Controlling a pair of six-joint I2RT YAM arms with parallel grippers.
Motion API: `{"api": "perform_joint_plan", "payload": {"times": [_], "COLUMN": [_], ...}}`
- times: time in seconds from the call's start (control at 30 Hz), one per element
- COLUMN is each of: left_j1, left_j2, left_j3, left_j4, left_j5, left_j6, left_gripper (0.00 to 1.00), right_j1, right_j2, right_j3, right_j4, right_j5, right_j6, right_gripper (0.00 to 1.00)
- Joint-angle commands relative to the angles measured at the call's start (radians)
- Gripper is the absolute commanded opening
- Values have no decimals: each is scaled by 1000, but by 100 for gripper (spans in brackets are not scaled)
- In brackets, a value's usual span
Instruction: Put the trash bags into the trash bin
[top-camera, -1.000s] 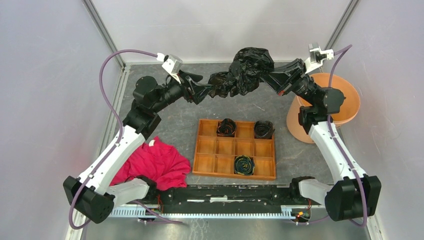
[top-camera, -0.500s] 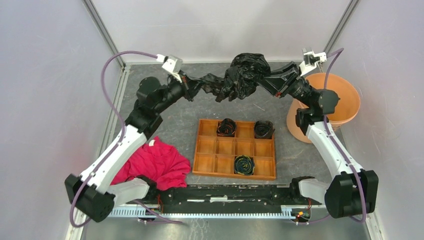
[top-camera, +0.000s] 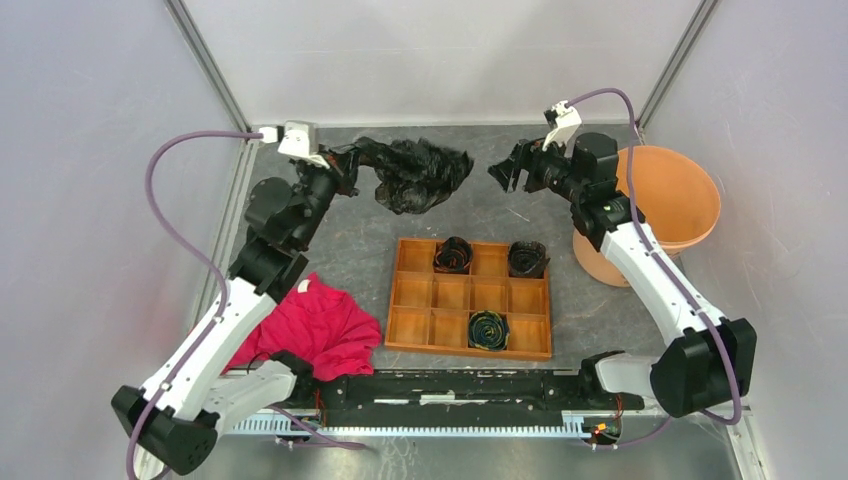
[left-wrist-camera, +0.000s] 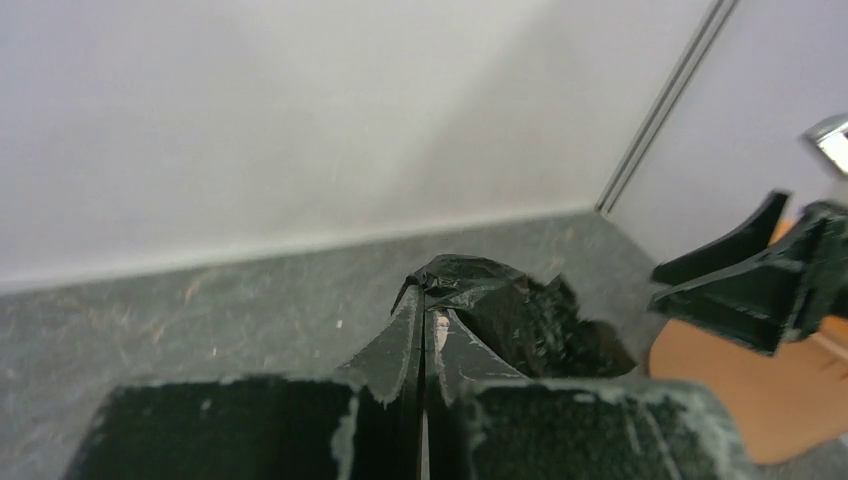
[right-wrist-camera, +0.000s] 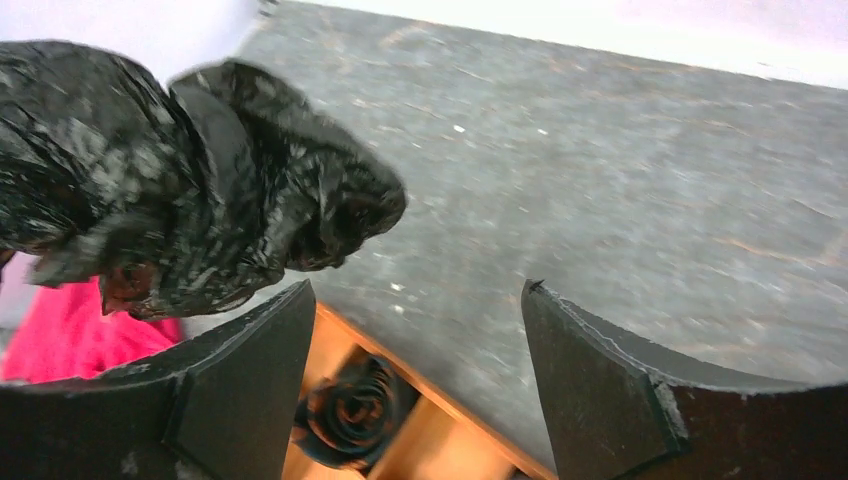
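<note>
The trash bag (top-camera: 415, 175), a crumpled glossy black bundle, hangs at the back left of the table. My left gripper (top-camera: 350, 160) is shut on its left end; in the left wrist view the closed fingertips (left-wrist-camera: 428, 300) pinch a fold of the bag (left-wrist-camera: 500, 300). My right gripper (top-camera: 505, 172) stands open a short way to the right of the bag, with nothing between its fingers. In the right wrist view the gripper (right-wrist-camera: 415, 295) is apart from the bag (right-wrist-camera: 170, 170). The orange trash bin (top-camera: 716, 205) stands at the back right, behind the right arm.
A wooden compartment tray (top-camera: 415, 290) lies mid-table and holds three dark rolls (top-camera: 453, 254), (top-camera: 527, 258), (top-camera: 488, 330). A red cloth (top-camera: 310, 330) lies front left under the left arm. Walls close in the back and both sides.
The right gripper has opened and let go of the bag, dropping lower. The left gripper has shut on the bag and drawn it left.
</note>
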Motion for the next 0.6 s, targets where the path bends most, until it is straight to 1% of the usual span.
{"api": "perform_joint_plan", "payload": {"times": [0.0,0.07,0.17,0.23,0.3,0.33,0.4,0.5,0.57], "left_j1": [1,1,2,2,1,2,2,1,2], "left_j2": [41,54,64,70,76,80,85,87,86], "left_j3": [47,60,61,60,58,58,57,58,58], "left_j4": [-51,-67,-70,-70,-70,-70,-70,-70,-70], "left_j5": [-54,-54,-49,-52,-54,-51,-47,-38,-26], "left_j6": [40,38,38,40,41,41,42,43,43], "left_gripper": [2,2,2,2,2,2,2,2,2], "right_j1": [11,34,118,187,251,291,363,466,515], "right_j2": [-69,-63,-10,33,71,93,130,170,184], "right_j3": [59,55,52,38,19,20,58,134,154], "right_j4": [-121,-118,-84,-10,104,155,167,129,137], "right_j5": [184,167,63,-22,-85,-107,-75,95,187], "right_j6": [-172,-170,-136,-93,-21,-7,-47,-164,-198], "right_gripper": [84,85,86,87,88,91,92,93,93]}}
